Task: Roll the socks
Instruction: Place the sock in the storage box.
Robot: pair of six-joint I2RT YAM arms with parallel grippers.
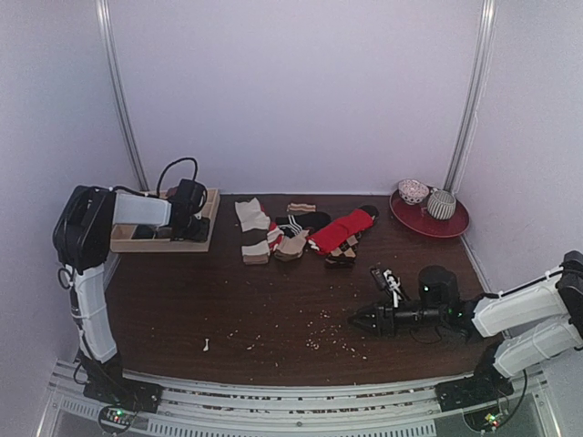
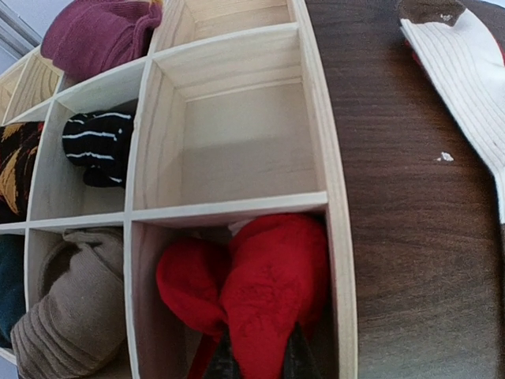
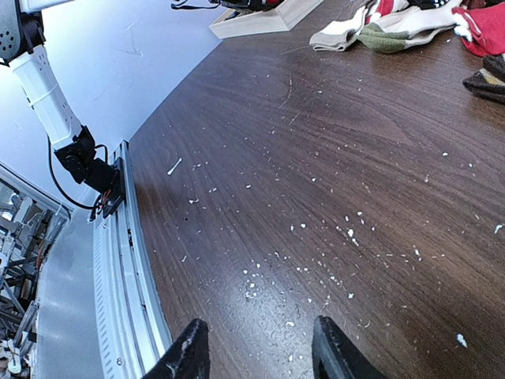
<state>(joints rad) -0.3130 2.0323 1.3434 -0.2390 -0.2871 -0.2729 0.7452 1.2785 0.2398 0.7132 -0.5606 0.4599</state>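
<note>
Left tool (image 2: 259, 362) seemingly pinches one red sock roll (image 2: 264, 288); right tool (image 3: 256, 347) spread.

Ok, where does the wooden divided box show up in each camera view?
Top external: wooden divided box at the back left of the table, beneath the left arm.
Left wrist: fills the left and centre; the left gripper holds a red sock roll in its lower right compartment.
Right wrist: only a corner at the top edge.
Shared landmark: the loose socks lying right of the box.
</note>
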